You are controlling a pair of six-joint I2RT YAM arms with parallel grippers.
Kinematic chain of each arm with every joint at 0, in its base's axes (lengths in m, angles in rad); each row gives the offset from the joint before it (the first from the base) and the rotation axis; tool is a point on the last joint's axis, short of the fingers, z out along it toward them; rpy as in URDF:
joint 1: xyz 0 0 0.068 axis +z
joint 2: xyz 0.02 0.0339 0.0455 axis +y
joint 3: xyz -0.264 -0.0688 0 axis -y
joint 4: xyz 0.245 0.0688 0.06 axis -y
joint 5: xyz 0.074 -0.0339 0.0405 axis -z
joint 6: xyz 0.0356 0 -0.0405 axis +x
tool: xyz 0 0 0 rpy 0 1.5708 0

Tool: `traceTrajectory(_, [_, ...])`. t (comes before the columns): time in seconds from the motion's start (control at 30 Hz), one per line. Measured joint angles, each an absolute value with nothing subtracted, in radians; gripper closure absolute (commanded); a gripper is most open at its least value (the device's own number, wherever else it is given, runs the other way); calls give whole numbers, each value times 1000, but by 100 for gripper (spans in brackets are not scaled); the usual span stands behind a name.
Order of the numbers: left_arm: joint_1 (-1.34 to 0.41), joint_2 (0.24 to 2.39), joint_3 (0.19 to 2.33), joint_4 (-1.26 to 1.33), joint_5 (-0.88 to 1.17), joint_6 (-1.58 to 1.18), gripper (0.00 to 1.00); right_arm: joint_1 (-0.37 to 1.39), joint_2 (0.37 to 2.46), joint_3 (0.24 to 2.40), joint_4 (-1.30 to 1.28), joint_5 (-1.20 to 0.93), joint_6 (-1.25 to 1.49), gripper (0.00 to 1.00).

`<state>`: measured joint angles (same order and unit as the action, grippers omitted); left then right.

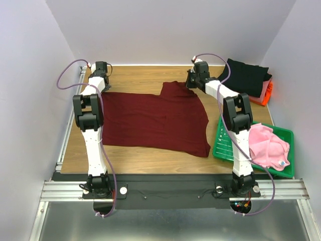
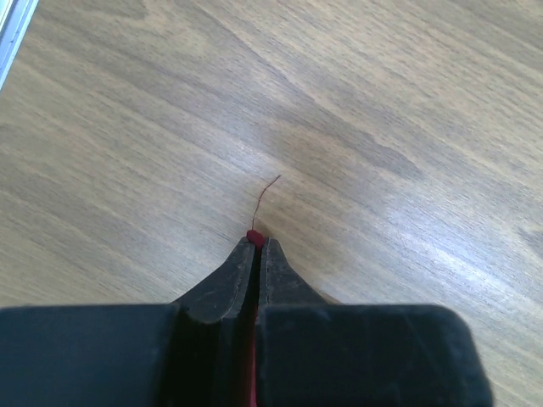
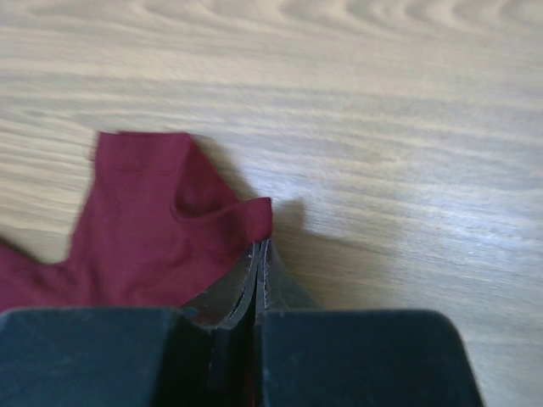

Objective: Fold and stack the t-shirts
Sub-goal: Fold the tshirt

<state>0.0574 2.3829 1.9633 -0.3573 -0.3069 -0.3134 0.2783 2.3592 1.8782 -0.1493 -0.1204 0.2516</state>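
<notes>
A dark maroon t-shirt (image 1: pixel 155 120) lies spread flat across the middle of the wooden table (image 1: pixel 140 78). My left gripper (image 1: pixel 103 89) is at the shirt's far left corner. In the left wrist view its jaws are shut, with a sliver of maroon cloth (image 2: pixel 255 238) pinched at the tips and a loose thread beyond. My right gripper (image 1: pixel 192 84) is at the shirt's far right corner, by the sleeve. In the right wrist view it (image 3: pixel 262 247) is shut on a raised fold of the maroon cloth (image 3: pixel 144 229).
A folded black t-shirt (image 1: pixel 244 75) tops a stack at the back right, with salmon and orange ones (image 1: pixel 267 93) under it. A green plastic tray (image 1: pixel 224 143) at the right holds a crumpled light pink t-shirt (image 1: pixel 268 145). White walls close in on both sides.
</notes>
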Motion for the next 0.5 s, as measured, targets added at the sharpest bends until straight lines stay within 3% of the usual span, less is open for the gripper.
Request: traceTrajectory(0.5, [61,2287,1861,-315,-258,-284,100,278,2059,1636,-102,-191,250,100])
